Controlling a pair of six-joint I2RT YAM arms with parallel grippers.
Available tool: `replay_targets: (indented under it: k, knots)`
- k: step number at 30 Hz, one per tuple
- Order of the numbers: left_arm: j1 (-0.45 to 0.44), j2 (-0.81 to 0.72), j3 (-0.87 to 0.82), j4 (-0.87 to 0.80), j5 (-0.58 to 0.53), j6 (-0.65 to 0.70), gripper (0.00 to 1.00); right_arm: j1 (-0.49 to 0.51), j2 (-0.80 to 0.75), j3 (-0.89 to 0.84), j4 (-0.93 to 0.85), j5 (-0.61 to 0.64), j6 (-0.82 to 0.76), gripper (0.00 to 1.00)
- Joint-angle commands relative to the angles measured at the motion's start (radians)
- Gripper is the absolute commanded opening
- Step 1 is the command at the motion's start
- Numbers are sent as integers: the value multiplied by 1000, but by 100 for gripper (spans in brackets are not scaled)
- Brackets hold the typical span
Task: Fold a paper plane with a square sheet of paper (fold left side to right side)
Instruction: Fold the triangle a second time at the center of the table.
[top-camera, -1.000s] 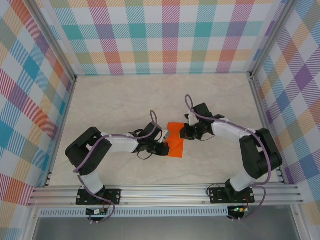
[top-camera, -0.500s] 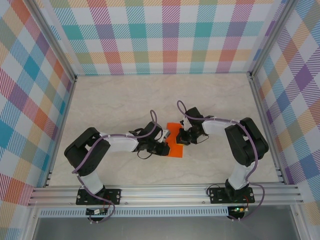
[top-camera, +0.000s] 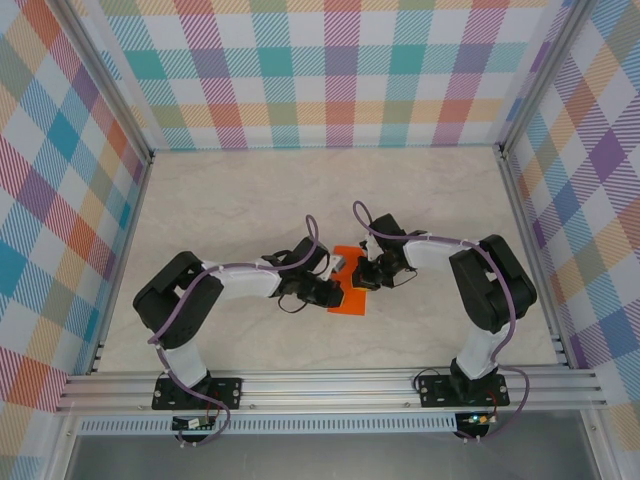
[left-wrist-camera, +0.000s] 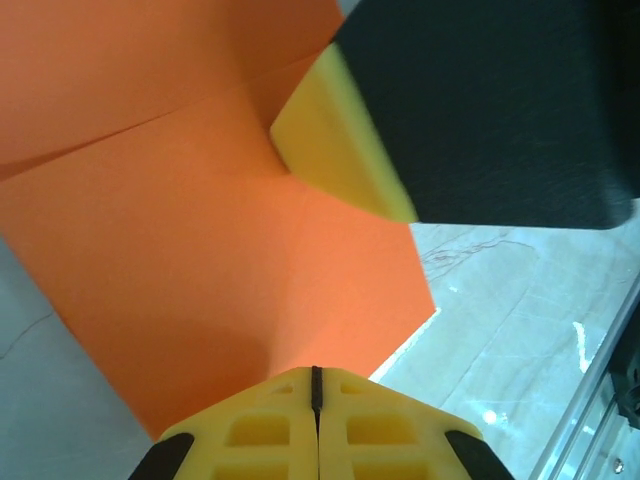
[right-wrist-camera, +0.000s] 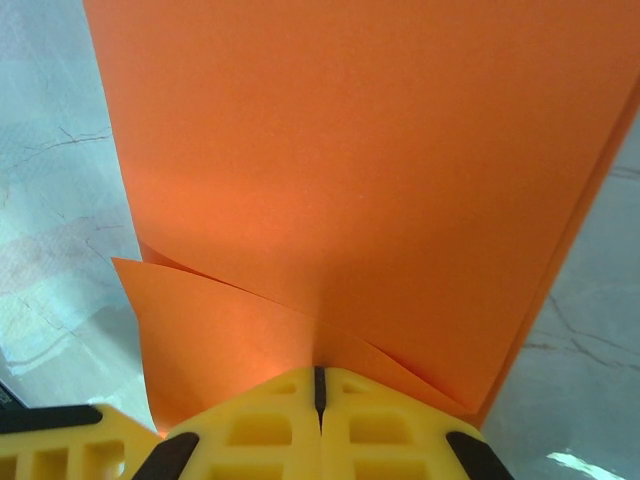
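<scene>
L tool (left-wrist-camera: 316, 372) nudged right onto orange paper (left-wrist-camera: 200, 230); R tool (right-wrist-camera: 320, 372), L tool fingers together.

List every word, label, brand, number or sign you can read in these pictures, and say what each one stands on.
No text can be read anywhere.
Orange paper: plain, no print.
Table: marbled pattern, no writing.
Checked walls: coloured stripes, no writing.
Small boards by the arm bases: too small to tell whether they carry any marking.
</scene>
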Motion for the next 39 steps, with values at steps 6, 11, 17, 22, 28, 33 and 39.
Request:
replay_targets:
  k: [6,11,17,22,28,33,39]
  knots:
    - [32,12,-54,-14,29,23,2,-1,45,-2,-81,91,-14,3]
    - [34,17,-80,-5,42,29,2,0,50,6,-97,104,-18,3]
    - [34,-2,-110,-15,63,45,2,0,59,14,-112,115,-22,3]
    - [34,-33,-142,-20,90,58,2,-1,65,20,-118,119,-25,3]
    - [34,-61,-181,-28,97,72,2,-1,75,34,-129,119,-27,3]
    - [33,-81,-207,-45,60,74,1,-1,72,39,-132,117,-27,3]
    - [36,-157,-211,-52,48,60,1,-1,66,35,-124,107,-29,3]
